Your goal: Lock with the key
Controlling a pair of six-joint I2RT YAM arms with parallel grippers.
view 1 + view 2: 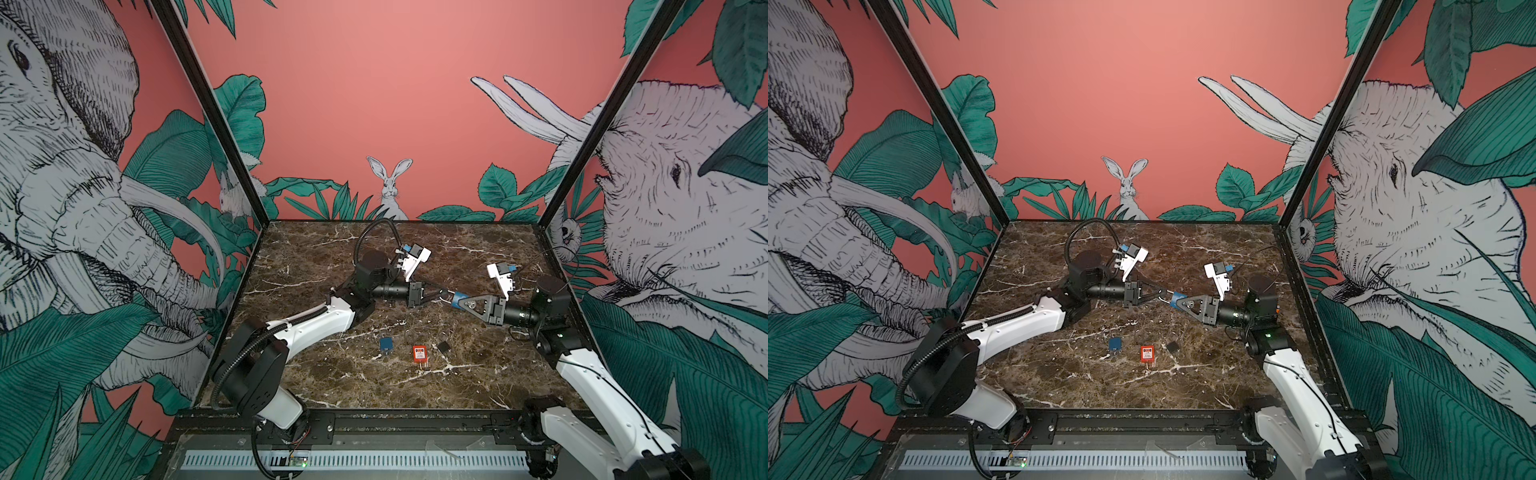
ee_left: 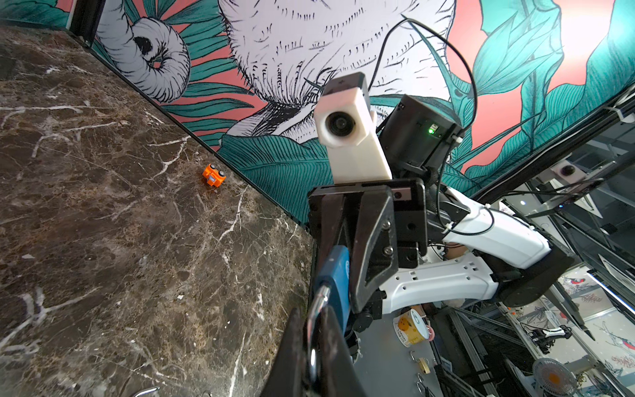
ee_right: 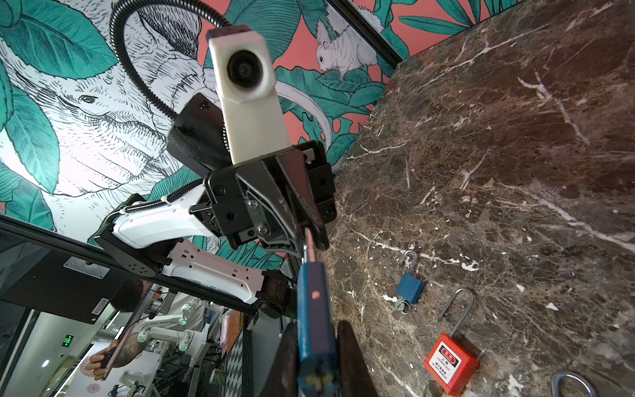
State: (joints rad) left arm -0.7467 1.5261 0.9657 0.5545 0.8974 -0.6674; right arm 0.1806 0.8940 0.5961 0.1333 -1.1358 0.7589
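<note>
A blue padlock (image 1: 458, 300) (image 1: 1177, 300) hangs above the middle of the marble table, held between both arms. My right gripper (image 3: 318, 326) is shut on its blue body (image 3: 314, 302), one finger on each flat side. My left gripper (image 2: 312, 312) is shut on its silver shackle (image 2: 318, 299), which sticks out of the body (image 2: 338, 275). In both top views the left gripper (image 1: 440, 292) (image 1: 1160, 293) and the right gripper (image 1: 460, 303) (image 1: 1180, 303) meet tip to tip. The key is out of view.
In front of the grippers lie another blue padlock (image 1: 386, 344) (image 3: 410, 287) with a small metal ring at its base, a red padlock (image 1: 419, 354) (image 3: 450, 366) with a long shackle, and a dark padlock (image 1: 443, 347). A small orange object (image 2: 213, 177) sits by the wall.
</note>
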